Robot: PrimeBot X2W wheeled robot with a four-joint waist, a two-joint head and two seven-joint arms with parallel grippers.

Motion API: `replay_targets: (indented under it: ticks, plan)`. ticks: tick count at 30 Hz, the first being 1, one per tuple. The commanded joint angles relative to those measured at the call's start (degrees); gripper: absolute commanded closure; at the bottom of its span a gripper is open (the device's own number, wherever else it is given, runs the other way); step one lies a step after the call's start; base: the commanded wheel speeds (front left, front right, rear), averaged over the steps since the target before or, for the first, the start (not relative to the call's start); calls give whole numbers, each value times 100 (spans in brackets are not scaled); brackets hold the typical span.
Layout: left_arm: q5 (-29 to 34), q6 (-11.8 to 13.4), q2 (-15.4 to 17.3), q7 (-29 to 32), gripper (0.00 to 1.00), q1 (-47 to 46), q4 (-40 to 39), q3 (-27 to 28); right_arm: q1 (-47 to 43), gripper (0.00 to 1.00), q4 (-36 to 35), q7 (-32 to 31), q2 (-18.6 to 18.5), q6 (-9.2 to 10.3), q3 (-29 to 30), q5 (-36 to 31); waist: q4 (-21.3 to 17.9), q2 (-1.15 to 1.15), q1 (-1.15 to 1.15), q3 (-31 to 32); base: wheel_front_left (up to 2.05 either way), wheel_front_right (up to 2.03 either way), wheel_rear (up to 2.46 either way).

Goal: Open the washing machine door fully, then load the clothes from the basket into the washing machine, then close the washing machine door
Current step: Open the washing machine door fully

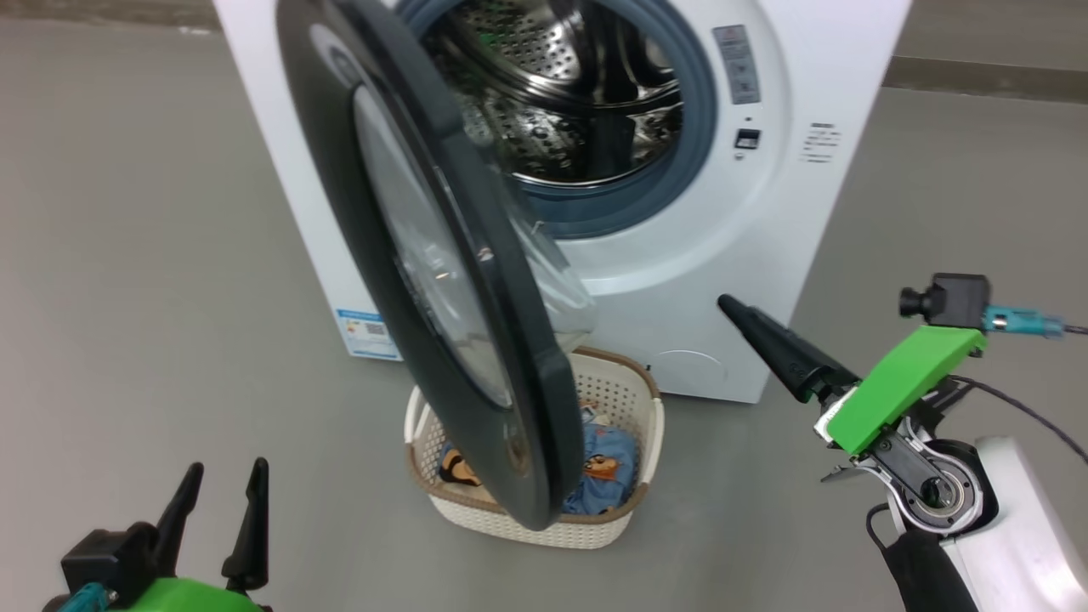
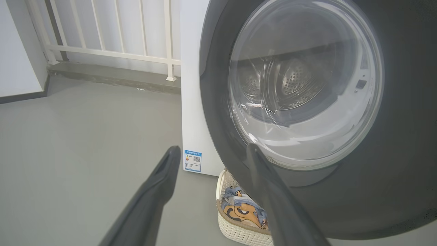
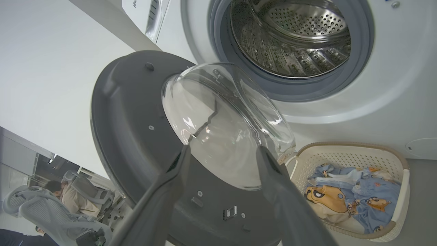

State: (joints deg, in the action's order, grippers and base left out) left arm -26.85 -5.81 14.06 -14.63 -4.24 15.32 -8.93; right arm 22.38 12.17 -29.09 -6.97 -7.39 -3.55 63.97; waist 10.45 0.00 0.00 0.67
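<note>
The washer (image 1: pixel 722 255) stands in the upper middle of the head view, a white box on the grey floor (image 1: pixel 127 255). Its round mouth is uncovered, and the steel drum (image 1: pixel 578 93) shows inside the grey gasket (image 1: pixel 699 93). A blue label (image 1: pixel 367 333) sits low on its left front corner.

The door (image 1: pixel 327 187) is swung out on its left side, partly open. It runs from the top of the frame down to the lower middle, almost edge-on to the camera. In the right wrist view its dark grey inner face and the bulging glass bowl (image 3: pixel 222 123) are at the centre.

The basket (image 1: pixel 544 527) is on the floor in the lower middle of the head view, just in front of the washer. The lower edge of the door hangs in front of it and hides its left part. The clothes (image 1: pixel 612 459) lie inside the basket, light blue with bear faces. One large tan face is at the lower right of the right wrist view.

The right gripper (image 1: pixel 729 306) is at the right of the head view, apart from the door and pointing to the upper left. In its own wrist view the fingers (image 3: pixel 273 177) are spread and grasp nothing.

The left gripper (image 1: pixel 228 466) is at the lower left, fingers up and apart, also released and empty.

A person (image 3: pixel 68 194) sits in a chair at the lower left of the right wrist view.
</note>
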Motion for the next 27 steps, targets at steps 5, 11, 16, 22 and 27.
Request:
replay_targets:
  ticks: [5, 11, 16, 22, 27]
  plan:
    - [43, 53, 105, -34, 0, -39, -221, 273, -303, 0, -590, 1176, -224, -10, -359, -546, -491, 0, 0, 47, 0, 0, 0]
    - [76, 74, 38, -36, 0, 24, -299, 353, -726, 0, -770, 2194, -337, -10, -443, -1000, -733, 0, 0, 60, 0, 0, 0]
    - [122, 73, -43, -36, 0, 85, -350, 397, -1125, 0, -801, 2926, -433, -10, -434, -1693, -833, 0, 0, 44, 0, 0, 0]
    - [197, 48, -97, -36, 0, 149, -406, 476, -1494, 0, -574, 3595, -510, -10, -419, -2472, -911, 0, 0, 24, 0, 0, 0]
    - [279, 24, -115, -37, 0, 175, -455, 561, -1643, 0, -206, 4071, -546, -10, -343, -3111, -970, 0, 0, 34, 0, 0, 0]
